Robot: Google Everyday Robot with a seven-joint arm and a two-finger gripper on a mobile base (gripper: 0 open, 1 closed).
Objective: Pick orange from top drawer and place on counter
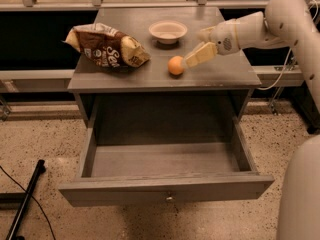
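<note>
Grey bench bearing the orange near its front edge; the hand just beside the fruit at its 3 o'clock, open; white bowl at 12 o'clock; chip bag at 9 o'clock; top drawer pulled out, nothing inside, above a speckled floor.

The single camera looks down from high in front, facing the far side, with the open top drawer filling the near half and the counter beyond it. The gripper hangs over the counter's right part, just beside the orange.
</note>
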